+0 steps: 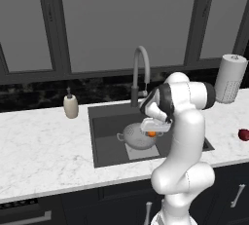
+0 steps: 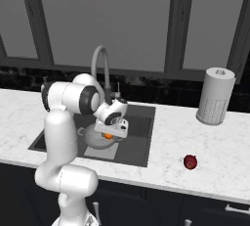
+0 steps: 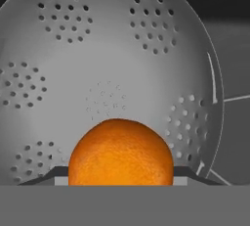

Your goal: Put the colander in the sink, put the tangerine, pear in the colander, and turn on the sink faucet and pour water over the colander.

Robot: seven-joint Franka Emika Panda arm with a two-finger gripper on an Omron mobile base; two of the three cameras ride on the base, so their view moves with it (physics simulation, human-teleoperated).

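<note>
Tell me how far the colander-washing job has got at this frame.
Done: the colander sits in the sink. In hand: the gripper holds the tangerine just above the colander bowl. Left: release it, fetch the pear from the counter, then turn on the sink faucet; no water runs.

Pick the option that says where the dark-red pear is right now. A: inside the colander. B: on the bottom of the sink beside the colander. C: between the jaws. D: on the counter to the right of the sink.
D: the pear lies on the marble counter right of the sink, far from the colander, while the orange tangerine is the fruit at the jaws.
</note>
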